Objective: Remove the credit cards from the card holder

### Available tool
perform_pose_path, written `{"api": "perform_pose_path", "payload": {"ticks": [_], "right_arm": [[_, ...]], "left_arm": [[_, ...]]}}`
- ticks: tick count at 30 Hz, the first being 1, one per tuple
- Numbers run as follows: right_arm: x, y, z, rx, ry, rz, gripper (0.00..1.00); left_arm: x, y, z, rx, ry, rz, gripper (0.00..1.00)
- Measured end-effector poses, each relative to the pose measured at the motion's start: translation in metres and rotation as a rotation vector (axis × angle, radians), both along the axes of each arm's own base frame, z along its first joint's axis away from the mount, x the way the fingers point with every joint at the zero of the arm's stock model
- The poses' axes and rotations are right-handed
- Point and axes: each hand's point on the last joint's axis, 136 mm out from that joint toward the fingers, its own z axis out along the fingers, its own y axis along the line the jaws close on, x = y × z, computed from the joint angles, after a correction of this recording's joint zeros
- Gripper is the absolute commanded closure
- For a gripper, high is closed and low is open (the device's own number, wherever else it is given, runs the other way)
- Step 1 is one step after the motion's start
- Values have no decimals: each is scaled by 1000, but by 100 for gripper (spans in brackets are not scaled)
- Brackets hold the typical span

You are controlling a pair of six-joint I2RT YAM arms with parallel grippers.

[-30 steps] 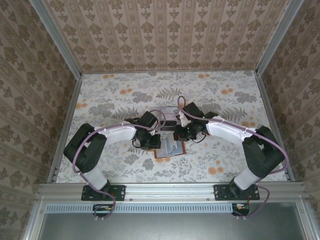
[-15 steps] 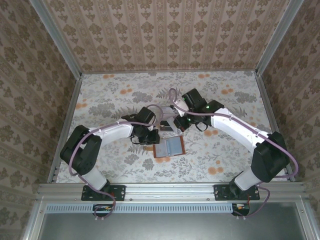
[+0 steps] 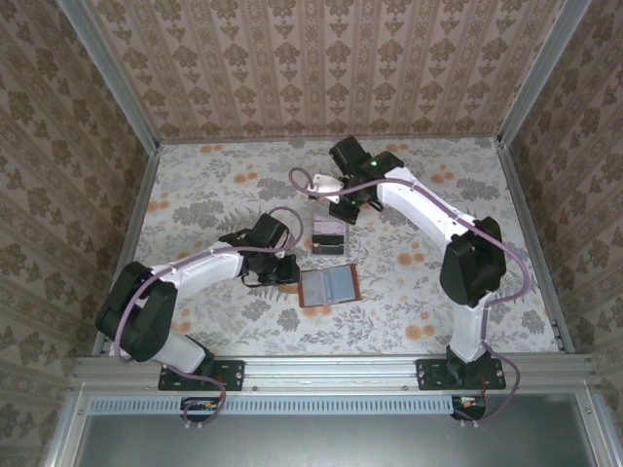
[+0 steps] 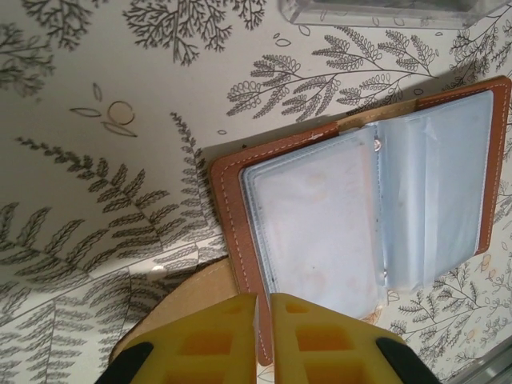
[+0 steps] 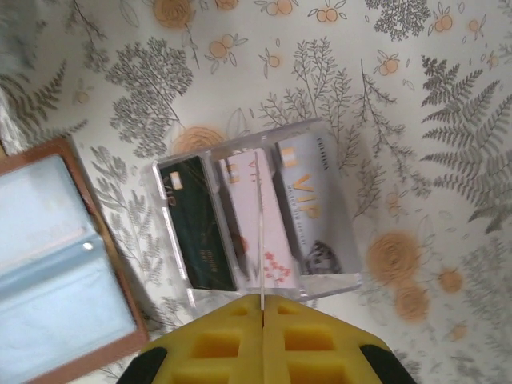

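My left hand, fingers set to a narrow slit, hovers empty just above the brown rim of the card holder, which lies open by itself on the counter. The holder's pale sleeves, spread just beyond the fingertips, look empty. My right hand, fingers pressed together on a thin card, hangs above the clear tray lying just ahead of it; the tray holds the credit cards, three side by side (dark, pale, silver), so I judge the removal essentially done.
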Motion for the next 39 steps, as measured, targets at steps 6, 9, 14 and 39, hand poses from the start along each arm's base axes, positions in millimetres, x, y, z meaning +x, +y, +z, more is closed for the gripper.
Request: {"api": "perform_pose_path", "payload": {"ticks": [6,9,14,39], "right_arm": [[25,4,-6,-81,4,85,100],[32,6,-11,-103,20,111,100],[35,5,-25,-141,72,139,100],[42,-1,-63,-198,140,112,78]], "left_arm": [[-4,5,0,-3,0,17,86],[-5,8,-4,3,7,23,86],[-4,10,-5,5,12,34,86],[-3,14,-7,9,17,45,87]]}}
